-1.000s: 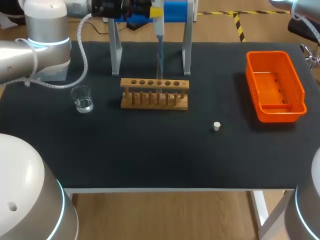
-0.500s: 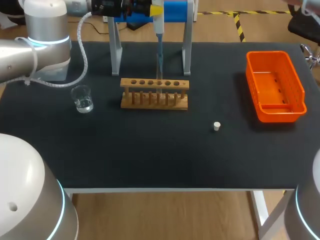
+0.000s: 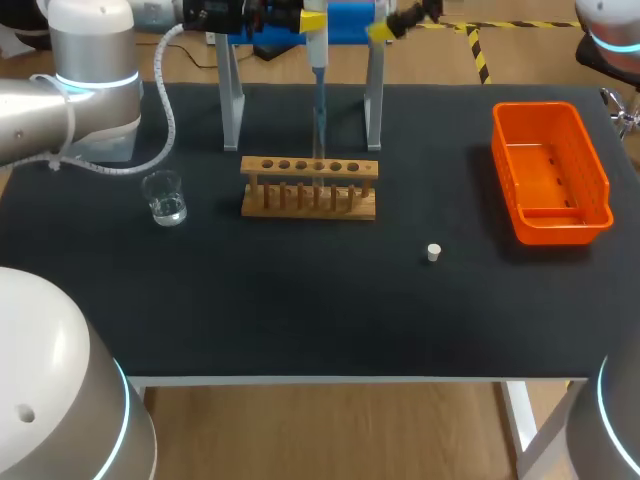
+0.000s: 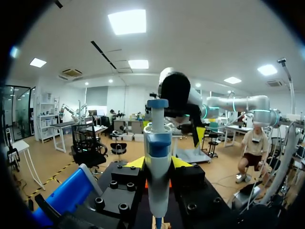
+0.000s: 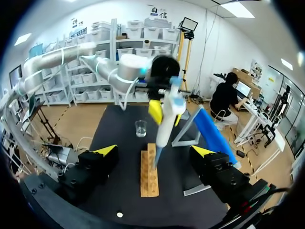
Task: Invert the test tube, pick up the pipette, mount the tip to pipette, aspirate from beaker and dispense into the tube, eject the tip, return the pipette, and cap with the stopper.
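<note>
Left gripper (image 4: 157, 164) is clamped on the pipette (image 3: 316, 45), whose tip reaches down to the wooden rack (image 3: 310, 187) and seems to sit in the test tube (image 3: 320, 180), though the glass is hard to make out. The risk is the tip snagging the tube or rack on the way up and tipping it, or bumping the right gripper (image 5: 155, 152), which hangs near the pipette with fingers spread wide and holding nothing. Beaker (image 3: 165, 197) holds a little clear liquid, tube contents unreadable, stopper (image 3: 433, 252) lies on the table between rack and orange bin (image 3: 600, 190)
</note>
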You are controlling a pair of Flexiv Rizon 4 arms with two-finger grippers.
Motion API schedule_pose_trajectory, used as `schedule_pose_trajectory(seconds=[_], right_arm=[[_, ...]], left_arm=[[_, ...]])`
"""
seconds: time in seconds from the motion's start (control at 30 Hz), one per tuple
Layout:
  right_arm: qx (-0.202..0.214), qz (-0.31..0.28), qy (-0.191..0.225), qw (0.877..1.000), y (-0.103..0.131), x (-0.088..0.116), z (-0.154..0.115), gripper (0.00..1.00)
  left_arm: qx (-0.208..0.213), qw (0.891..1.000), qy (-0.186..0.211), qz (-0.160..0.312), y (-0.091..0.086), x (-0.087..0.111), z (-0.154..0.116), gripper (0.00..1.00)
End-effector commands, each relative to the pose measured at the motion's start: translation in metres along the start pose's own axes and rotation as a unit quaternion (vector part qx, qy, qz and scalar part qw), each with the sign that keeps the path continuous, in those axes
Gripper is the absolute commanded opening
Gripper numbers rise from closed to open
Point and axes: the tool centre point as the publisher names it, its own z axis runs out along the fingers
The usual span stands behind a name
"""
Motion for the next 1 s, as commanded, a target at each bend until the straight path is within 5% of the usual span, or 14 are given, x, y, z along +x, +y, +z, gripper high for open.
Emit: schedule_pose_trajectory(seconds=[0.03,0.33,1.0], right_arm=[[-0.023,-0.012,0.002,1.000,-0.050,0.009,0.017,1.00],[-0.034,-0.017,0.035,0.999,-0.103,0.013,0.074,1.00],[-0.035,-0.019,0.082,0.996,-0.131,0.004,0.176,1.00]], left_arm=[[-0.001,1.000,0.000,0.000,-0.001,0.000,0.000,0.00],[-0.001,1.000,0.000,0.000,-0.001,0.000,0.000,0.00],[-0.001,1.000,0.000,0.000,-0.001,0.000,0.000,0.00]])
